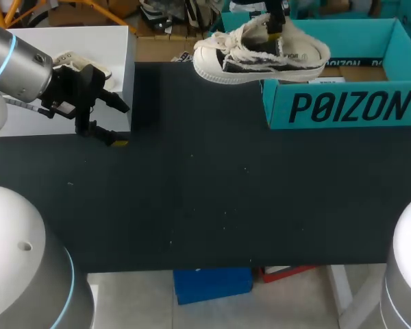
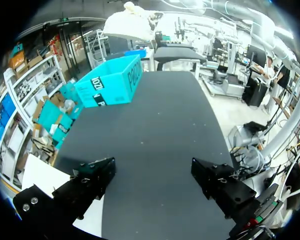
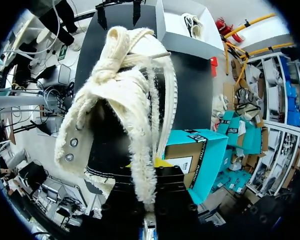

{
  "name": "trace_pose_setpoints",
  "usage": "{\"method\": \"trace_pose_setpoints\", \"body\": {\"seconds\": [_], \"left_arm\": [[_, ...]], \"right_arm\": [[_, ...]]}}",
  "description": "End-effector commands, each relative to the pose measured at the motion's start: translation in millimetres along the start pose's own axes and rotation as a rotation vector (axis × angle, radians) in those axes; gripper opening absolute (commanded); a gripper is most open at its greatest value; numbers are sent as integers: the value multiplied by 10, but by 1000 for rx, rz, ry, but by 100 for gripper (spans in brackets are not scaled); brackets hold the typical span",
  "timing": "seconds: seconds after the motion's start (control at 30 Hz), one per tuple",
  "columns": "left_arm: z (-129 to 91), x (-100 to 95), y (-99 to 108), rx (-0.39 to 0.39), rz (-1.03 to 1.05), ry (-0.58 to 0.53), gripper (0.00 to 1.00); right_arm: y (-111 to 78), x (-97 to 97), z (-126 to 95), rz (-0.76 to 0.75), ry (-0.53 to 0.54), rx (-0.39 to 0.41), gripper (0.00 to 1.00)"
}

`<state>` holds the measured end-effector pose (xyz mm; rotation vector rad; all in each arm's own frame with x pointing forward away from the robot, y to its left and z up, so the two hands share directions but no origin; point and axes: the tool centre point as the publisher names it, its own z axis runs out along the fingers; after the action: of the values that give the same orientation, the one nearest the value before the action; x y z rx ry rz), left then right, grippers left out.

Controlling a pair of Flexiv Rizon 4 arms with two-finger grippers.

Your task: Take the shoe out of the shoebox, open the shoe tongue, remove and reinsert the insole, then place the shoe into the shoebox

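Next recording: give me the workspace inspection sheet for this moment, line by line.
Surface: black table, a few pale specks.
Job's things: shoe lifted over the left end of the open teal shoebox.
Clutter: white box at the table's left end, with a second shoe in it.
Grippers: left gripper open, holding nothing, near the white box; right gripper shut on the shoe.
Cables: nothing seen on the table.
Surroundings: nobody reaching over the table.
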<state>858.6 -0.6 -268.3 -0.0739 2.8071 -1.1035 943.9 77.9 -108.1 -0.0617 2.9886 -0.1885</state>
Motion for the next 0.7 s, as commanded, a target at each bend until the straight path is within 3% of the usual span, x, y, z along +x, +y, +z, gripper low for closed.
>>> {"method": "trace_pose_setpoints", "body": {"seconds": [0.03,0.27,0.7], "left_arm": [[9,13,7,1,2,-6,100],[9,13,7,1,2,-6,100],[9,13,7,1,2,-6,100]], "right_arm": [[-25,-300,116,-50,50,49,0],[-422,-566,339,-90,77,92,0],[-1234,-797,770,-60,69,148,0]]}}
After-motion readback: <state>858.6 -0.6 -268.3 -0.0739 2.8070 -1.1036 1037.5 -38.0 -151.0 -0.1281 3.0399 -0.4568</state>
